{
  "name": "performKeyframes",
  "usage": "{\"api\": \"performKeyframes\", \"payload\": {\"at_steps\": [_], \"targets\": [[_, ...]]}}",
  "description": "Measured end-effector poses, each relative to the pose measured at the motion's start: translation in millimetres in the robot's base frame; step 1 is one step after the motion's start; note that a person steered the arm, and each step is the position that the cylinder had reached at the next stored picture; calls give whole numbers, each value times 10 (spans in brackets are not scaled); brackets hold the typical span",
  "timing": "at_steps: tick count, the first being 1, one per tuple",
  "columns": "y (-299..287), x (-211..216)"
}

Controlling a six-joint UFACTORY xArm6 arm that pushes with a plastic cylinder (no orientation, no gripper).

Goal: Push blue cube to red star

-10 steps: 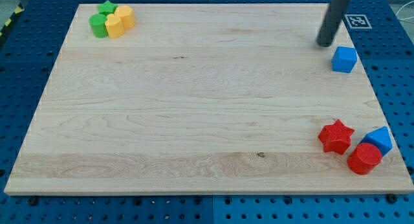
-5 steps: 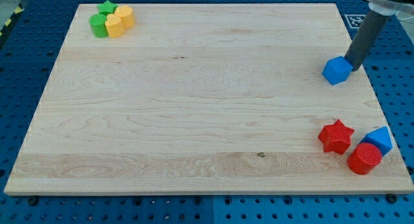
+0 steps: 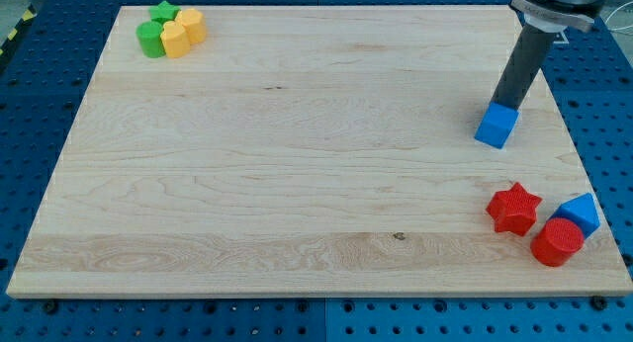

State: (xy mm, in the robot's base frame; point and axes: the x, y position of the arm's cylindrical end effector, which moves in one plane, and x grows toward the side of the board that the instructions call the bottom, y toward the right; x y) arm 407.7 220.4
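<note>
Near right corner: red star-shaped block [image 3: 513, 208] on the light wooden worktop [image 3: 277, 164], close to the view's bottom-right corner. Just beside it toward the right edge, a red cylinder block [image 3: 557, 242] and a blue wedge-like block [image 3: 580, 213]; those two look to be touching, the star apart from them by a thin gap.

Target block: blue cube [image 3: 497, 126] near the right edge, about midway between near and far edges. Well apart from the red star, bare wood between.

My tip: [image 3: 501, 106], touching the cube's far side; dark rod leans up toward the view's top right.

Fingers: none on this rig, only the rod, so no open or closed state to record.

Far left corner: green star block [image 3: 163, 11], green cylinder-like block [image 3: 150, 39], two yellow blocks [image 3: 182, 32], shapes unclear, huddled together. Not involved.

Progress: contact made, tip on the side away from the star. Judged early to middle; the gap down to the star is not yet closed.

Remaining: push toward the near edge, slightly rightward, until cube meets star.

Risk: cube may slip sideways off the round tip.
</note>
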Motion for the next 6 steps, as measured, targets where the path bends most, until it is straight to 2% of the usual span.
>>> {"api": "performKeyframes", "payload": {"at_steps": [2,6], "targets": [[-350,33],[-349,692]]}}
